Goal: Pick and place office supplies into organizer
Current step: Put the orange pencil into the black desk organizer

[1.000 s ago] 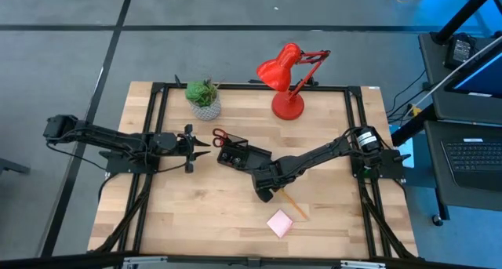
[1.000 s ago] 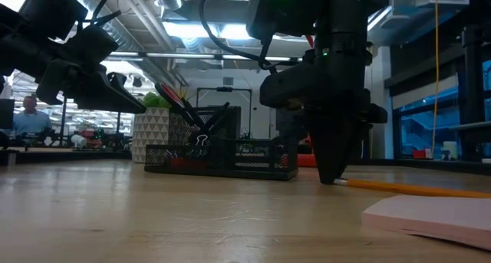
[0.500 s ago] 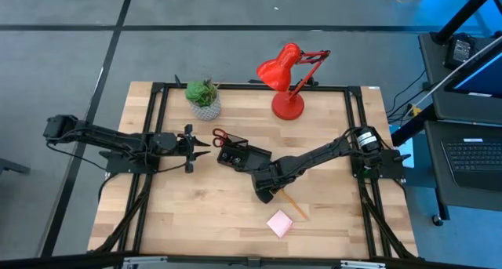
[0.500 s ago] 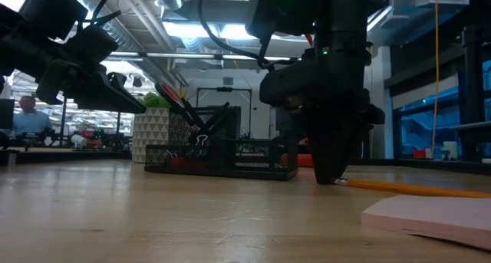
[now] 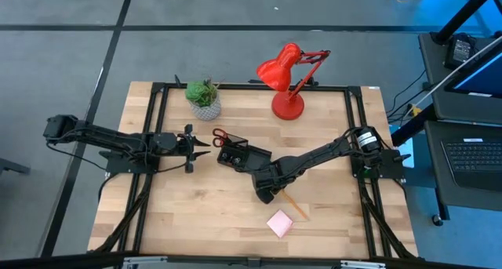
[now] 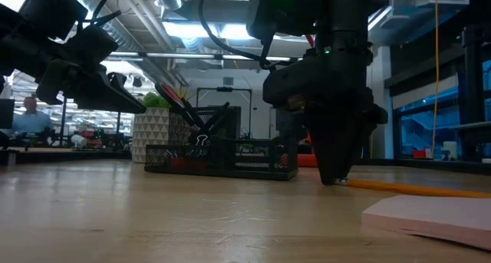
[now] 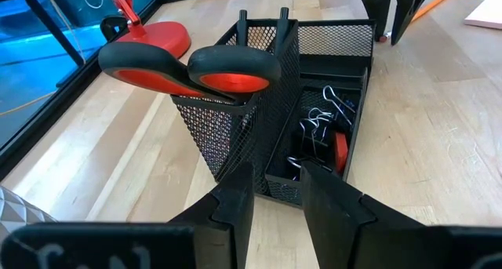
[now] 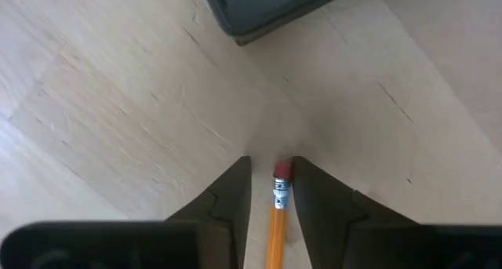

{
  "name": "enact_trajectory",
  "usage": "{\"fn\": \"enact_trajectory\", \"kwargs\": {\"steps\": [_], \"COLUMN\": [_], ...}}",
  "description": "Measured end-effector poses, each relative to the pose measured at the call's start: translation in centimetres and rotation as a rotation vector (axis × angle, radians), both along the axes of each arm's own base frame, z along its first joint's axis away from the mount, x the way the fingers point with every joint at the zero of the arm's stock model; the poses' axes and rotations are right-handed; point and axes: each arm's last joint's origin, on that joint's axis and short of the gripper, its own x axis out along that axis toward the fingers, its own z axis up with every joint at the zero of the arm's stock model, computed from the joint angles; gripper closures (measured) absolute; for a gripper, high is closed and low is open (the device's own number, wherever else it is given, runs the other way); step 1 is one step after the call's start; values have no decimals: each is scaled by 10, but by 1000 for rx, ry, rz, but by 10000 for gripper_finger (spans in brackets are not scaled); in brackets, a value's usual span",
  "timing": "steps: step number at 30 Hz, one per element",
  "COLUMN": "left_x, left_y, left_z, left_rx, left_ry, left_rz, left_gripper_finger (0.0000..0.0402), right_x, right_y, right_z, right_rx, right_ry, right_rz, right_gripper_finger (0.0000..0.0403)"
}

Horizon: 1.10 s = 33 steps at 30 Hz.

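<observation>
The black mesh organizer [image 5: 235, 154] [image 6: 222, 159] [image 7: 314, 104] stands mid-table. Red-handled scissors [image 7: 188, 65] stick handles-up out of its taller section. Black clips [image 7: 314, 128] and a red eraser [image 7: 340, 151] lie in its low compartments. The orange pencil [image 5: 292, 202] [image 6: 414, 189] lies flat on the table to the organizer's near right. My right gripper [image 5: 265, 194] [image 6: 335, 180] [image 8: 272, 179] points down, open, its fingers on either side of the pencil's eraser end [image 8: 281, 173]. The pink sticky-note pad [image 5: 279, 223] lies nearer the near edge. My left gripper [image 5: 193, 147] [image 7: 277, 198] waits open, left of the organizer. My right gripper comes from above, pointing down, with one finger on each side of the pencil's eraser end [image 8: 281, 173], which rests on the table. Whether the fingers touch the pencil I cannot tell.
A red desk lamp [image 5: 286, 81] and a potted plant [image 5: 204, 96] stand along the far edge. Bare wood lies left of the pencil and toward the near edge [image 5: 196, 214]. A black frame runs round the table.
</observation>
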Motion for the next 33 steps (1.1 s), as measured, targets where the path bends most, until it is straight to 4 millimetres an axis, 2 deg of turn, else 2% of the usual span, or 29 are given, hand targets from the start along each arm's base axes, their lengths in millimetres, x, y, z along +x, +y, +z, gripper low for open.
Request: {"fn": "enact_trajectory", "kwargs": {"steps": [6,14,17,26,33], "left_x": [0,0,0,0,0], "left_y": [0,0,0,0,0], "left_z": [0,0,0,0,0], "left_rx": [0,1,1,1,1], "left_ry": [0,0,0,0,0], "left_rz": [0,0,0,0,0], "left_gripper_finger": [302,302,302,302,302], "right_x": [0,-1,-1,0,10], "right_y": [0,0,0,0,3], "right_z": [0,0,0,1,11], "right_rx": [0,-21,-21,-33,-17], "right_ry": [4,3,0,-16,-54], "right_rz": [0,-2,-2,-32,-4], "right_gripper_finger": [316,381,395,395,395]}}
